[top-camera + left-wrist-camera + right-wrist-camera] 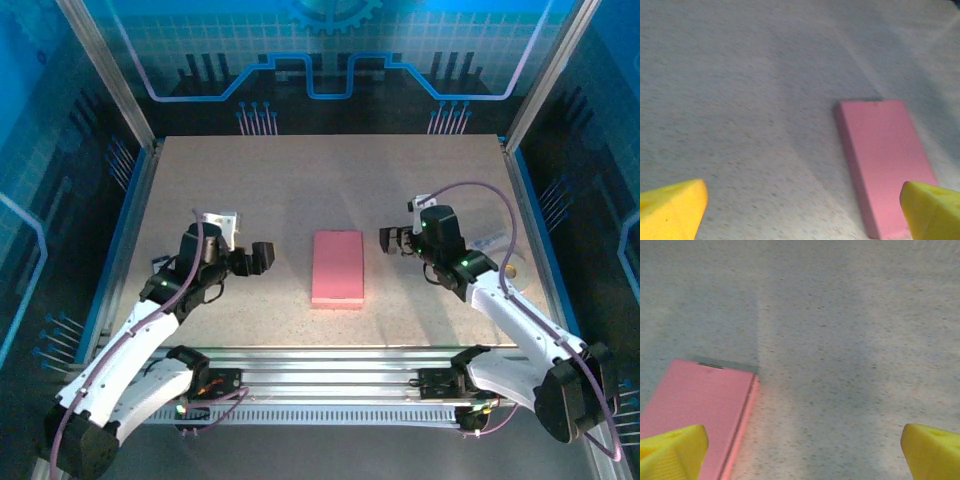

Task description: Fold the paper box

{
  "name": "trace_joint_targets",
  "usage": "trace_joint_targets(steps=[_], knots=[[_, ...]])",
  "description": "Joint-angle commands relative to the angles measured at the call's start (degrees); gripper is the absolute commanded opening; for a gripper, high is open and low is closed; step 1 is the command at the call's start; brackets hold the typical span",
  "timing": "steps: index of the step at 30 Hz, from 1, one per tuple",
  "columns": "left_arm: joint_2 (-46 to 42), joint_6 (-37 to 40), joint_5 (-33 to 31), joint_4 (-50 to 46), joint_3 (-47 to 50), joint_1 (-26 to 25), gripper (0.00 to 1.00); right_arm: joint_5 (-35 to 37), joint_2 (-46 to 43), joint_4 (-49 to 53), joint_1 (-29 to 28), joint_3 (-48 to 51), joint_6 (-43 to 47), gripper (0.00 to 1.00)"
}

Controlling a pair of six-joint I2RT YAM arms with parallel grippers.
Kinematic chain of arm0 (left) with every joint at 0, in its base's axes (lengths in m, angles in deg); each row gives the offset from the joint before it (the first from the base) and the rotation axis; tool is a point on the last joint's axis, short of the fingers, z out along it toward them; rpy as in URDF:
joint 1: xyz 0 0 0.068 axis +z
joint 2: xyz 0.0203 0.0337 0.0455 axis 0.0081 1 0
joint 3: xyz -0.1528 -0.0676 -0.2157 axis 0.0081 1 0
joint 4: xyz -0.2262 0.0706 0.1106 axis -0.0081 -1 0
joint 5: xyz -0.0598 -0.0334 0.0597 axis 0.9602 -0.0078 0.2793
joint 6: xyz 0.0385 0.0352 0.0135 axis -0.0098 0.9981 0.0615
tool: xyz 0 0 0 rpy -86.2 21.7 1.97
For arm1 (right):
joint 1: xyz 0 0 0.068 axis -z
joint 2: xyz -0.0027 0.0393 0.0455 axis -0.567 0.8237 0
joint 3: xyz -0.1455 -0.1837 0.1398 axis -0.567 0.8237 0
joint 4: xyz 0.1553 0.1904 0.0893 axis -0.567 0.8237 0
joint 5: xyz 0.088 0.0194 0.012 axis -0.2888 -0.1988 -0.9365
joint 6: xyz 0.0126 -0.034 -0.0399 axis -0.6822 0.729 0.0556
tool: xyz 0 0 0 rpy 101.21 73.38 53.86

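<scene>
Left wrist, paper box [883, 162] ahead of tool [802, 202]

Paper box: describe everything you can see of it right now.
The paper box is pink thin cardboard, closed into a shallow flat-topped slab with low side walls and a seam along one long edge. It lies flat in the middle of the table, long axis pointing away from the arm bases. Only the table touches it; the left gripper and right gripper, both open, flank it, apart.
</scene>
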Motion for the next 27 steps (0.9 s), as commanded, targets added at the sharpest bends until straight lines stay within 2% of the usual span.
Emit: trace_joint_targets(steps=[1, 8, 13, 16, 23, 27], knots=[[2.4, 4.8, -8.0, 6.6, 1.6, 2.5, 0.99, 6.0, -0.8, -4.5, 1.8, 2.3, 4.3, 1.0], [4.6, 11.6, -10.3, 19.6, 7.7, 8.1, 0.99, 6.8, -0.3, -13.3, 7.2, 7.7, 6.5, 1.0], [6.9, 12.8, -4.4, 37.0, 17.1, 14.8, 0.99, 5.2, 2.5, -22.3, 12.1, 12.4, 7.1, 1.0], [10.7, 12.6, 0.2, 45.3, 19.5, 17.9, 0.99, 2.8, 5.6, -30.1, 14.1, 14.9, 8.8, 1.0], [20.7, 15.1, 5.4, 62.0, 21.4, 19.7, 0.99, 1.2, 15.5, -47.6, 15.0, 17.6, 12.4, 1.0], [27.8, 15.0, 6.6, 69.7, 21.7, 19.7, 0.99, 0.6, 19.2, -51.3, 15.1, 16.0, 14.6, 1.0]])
